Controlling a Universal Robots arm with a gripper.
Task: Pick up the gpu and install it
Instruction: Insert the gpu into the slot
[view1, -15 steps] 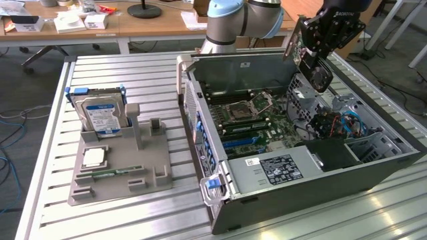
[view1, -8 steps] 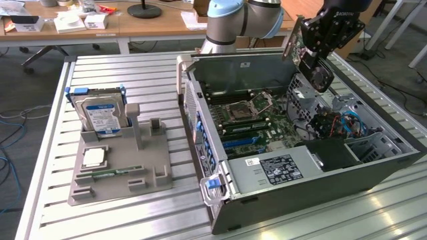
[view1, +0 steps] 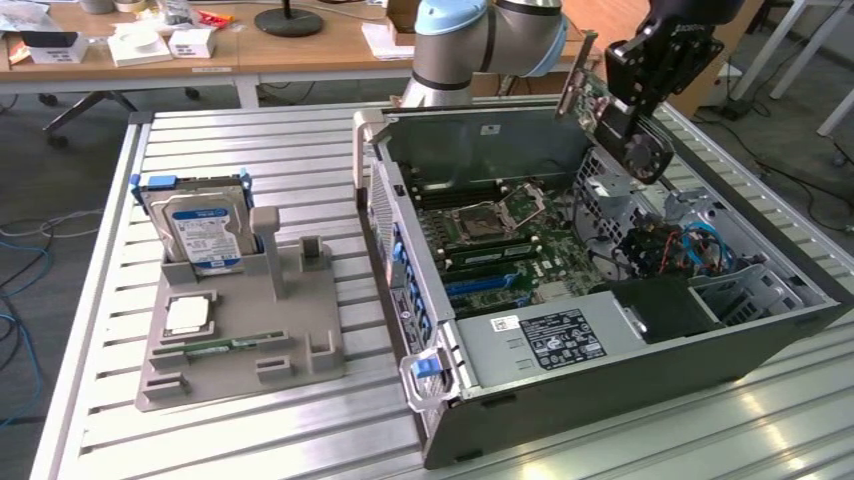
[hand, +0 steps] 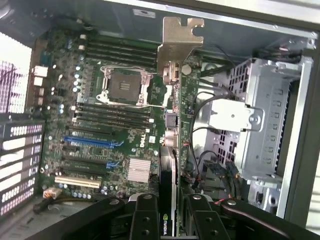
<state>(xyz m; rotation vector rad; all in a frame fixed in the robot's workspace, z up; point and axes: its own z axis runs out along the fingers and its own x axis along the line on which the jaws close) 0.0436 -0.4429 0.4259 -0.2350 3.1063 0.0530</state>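
The graphics card (view1: 642, 150) is held in the air above the open computer case (view1: 641, 390), toward the case's far corner on the exterior view's right. It is carried tilted, and its round fan can be made out just below the gripper (view1: 625, 112). The card is pinched between the gripper's fingers (hand: 145, 217), which are pressed against its two flat faces. No part of the card is seen touching the motherboard (view1: 501, 240).

In the wrist view the card (hand: 172, 165) is seen edge-on, with its silvery end bracket (hand: 177, 45) at the end farthest from the gripper (hand: 171, 202). Below it the motherboard (hand: 100, 150) is spread out, with the processor socket (hand: 122, 86) to one side of the card's line and a metal drive cage (hand: 260, 120) to the other.

On the slatted metal table (view1: 267, 140), at the exterior view's left of the case, a gray holder (view1: 287, 330) is placed. A hard drive (view1: 200, 232) is stood upright in it, a processor chip (view1: 187, 315) is laid flat, and a narrow green memory stick (view1: 220, 346) is set near its front edge.
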